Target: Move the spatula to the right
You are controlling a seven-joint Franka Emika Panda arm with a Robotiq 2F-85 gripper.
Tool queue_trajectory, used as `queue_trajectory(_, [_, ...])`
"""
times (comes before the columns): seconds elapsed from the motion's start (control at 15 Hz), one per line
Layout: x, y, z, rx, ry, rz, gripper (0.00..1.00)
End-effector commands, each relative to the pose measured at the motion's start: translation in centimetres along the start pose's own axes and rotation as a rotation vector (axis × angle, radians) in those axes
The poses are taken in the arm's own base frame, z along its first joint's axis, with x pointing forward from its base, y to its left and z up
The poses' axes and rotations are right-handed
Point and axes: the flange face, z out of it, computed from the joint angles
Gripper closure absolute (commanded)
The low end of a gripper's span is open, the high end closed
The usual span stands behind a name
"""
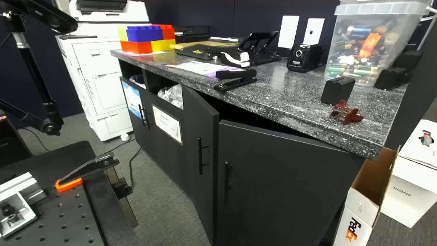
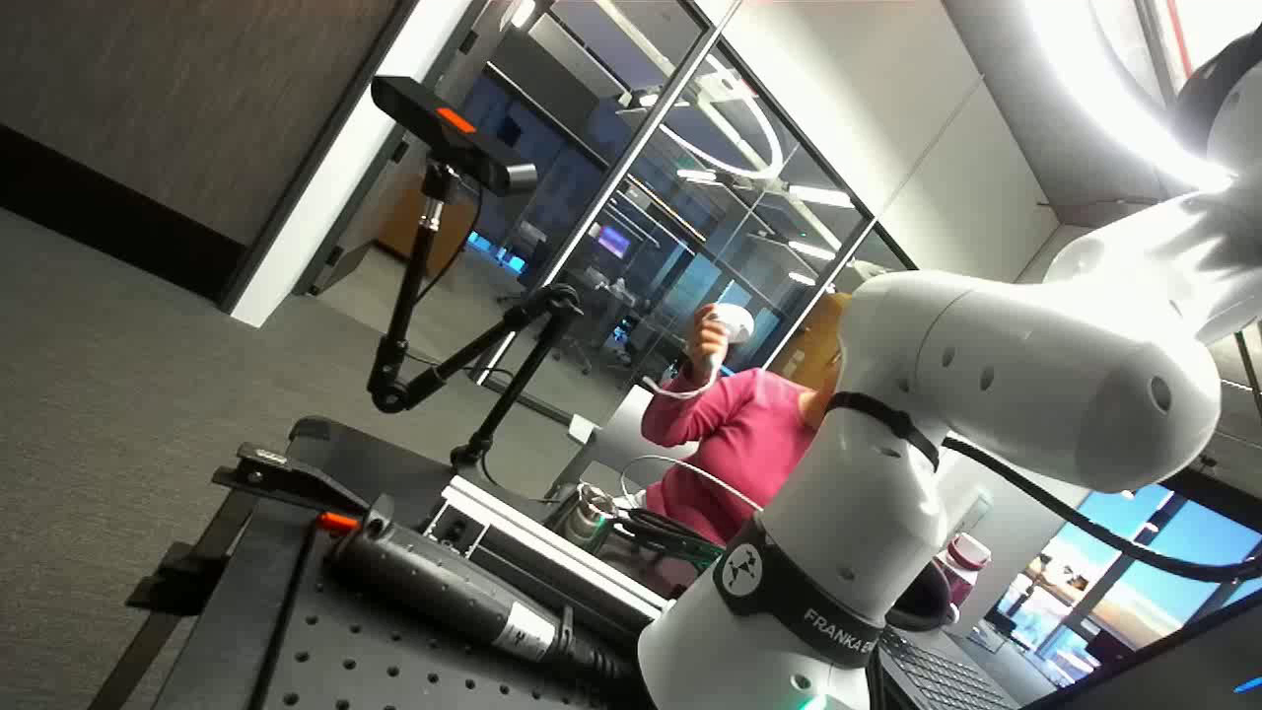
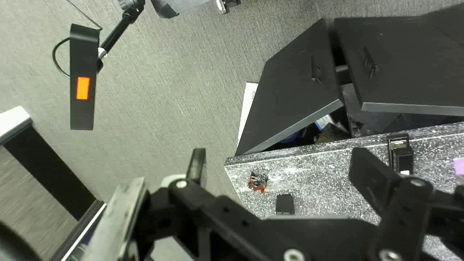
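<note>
Stapler | long axis crosswise on counter | mouth facing front edge

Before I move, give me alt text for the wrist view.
The hand, open and empty, faces a speckled countertop bearing a small reddish object, a black block and a stapler. Cabinet doors stand ajar at upper right.

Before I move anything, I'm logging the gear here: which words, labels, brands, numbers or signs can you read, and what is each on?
"Unitree": white box
"FedEx": open box
"FRANKA E", the rest out of sight: black band on the arm
Too small or blurred to read: white sign and blue sign on the cabinet, label on the black cylinder, lettering on the camera and on the black device
Wrist view: nothing legible.
</note>
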Motion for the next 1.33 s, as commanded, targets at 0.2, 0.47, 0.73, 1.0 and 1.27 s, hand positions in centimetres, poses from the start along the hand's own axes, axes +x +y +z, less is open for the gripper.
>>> queue_trajectory(0.2, [0.0, 0.0, 0.0, 0.0, 0.0, 0.0, 0.0])
queue_trajectory(0.47, [0.0, 0.0, 0.0, 0.0, 0.0, 0.0, 0.0])
queue_trajectory(0.73, [0.9, -0.2, 0.8, -0.01, -0.016, 0.001, 0.0])
queue_trajectory(1.0, [6.3, -0.8, 6.6, 0.008, -0.092, 0.001, 0.0])
queue_trajectory(1.27, [12.2, -3.3, 13.0, 0.102, -0.117, 0.005, 0.0])
